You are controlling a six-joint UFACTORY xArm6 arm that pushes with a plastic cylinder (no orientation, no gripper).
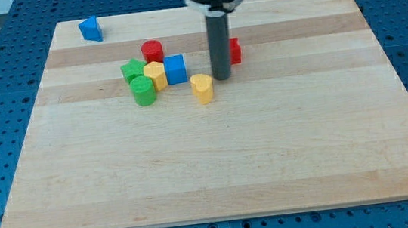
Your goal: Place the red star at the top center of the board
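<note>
My tip is resting just left of the red star — mostly hidden behind the rod, sitting right of centre in the tabletop's upper part. No hand exists — nothing is gripping. The push toward top centre is looking unfinished.

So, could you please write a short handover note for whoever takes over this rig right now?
My tip: down on the board, a little above centre, just left of the red block.
Red star: mostly hidden behind the rod, so its shape can't be confirmed; it sits right of the rod, below the top edge and slightly right of centre.
Nearby: yellow block lower left of the tip; cluster further left of blue cube, yellow block, red cylinder, green star, green cylinder. Another blue block at top left.
Done: nothing confirmed.
Left: push the red star up to top centre.
</note>
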